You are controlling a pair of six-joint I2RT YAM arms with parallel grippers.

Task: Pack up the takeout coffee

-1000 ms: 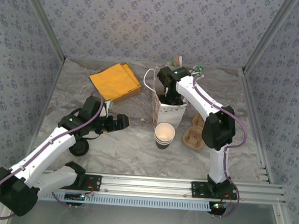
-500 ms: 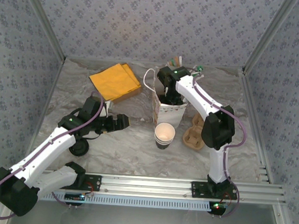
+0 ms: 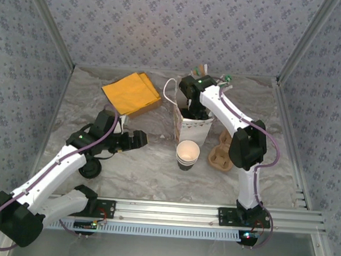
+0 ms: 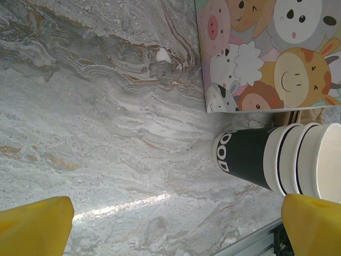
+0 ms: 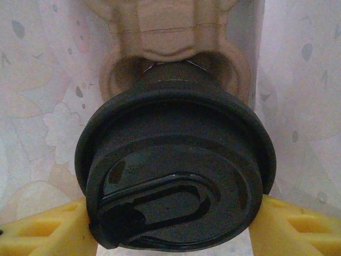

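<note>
The right pincer (image 3: 192, 112) is sunk into the mouth of the paper bag (image 3: 195, 128). Its yellow fingers (image 5: 42, 229) press on either side of a lidded cup (image 5: 176, 176), clamped around the lid's rim. I'd say it is held level like that so it seats squarely in the pulp tray (image 5: 170, 37) just beyond it, down in the bag. The lid is matt black plastic, round, with a raised sip flap. The tray looks tan, fibrous and softly moulded, and the bag walls around it are thin enough for the cartoon print to ghost through. Outside the bag, on the near side of that pincer, a stack of empty paper cups stands upright and uncovered on the marbled counter (image 3: 156, 168). It is smooth cream paper with thin dark rings and a dark base, close against the bag. The left pincer (image 3: 139, 139) hovers low with jaws spread wide and empty. The stack sits apart from it, off its right fingertip, probably lined up for a sideways grasp. Past the stack lies a brown cardboard carrier (image 3: 221, 156), and well beyond the left pincer are flat orange sheets (image 3: 132, 93).
</note>
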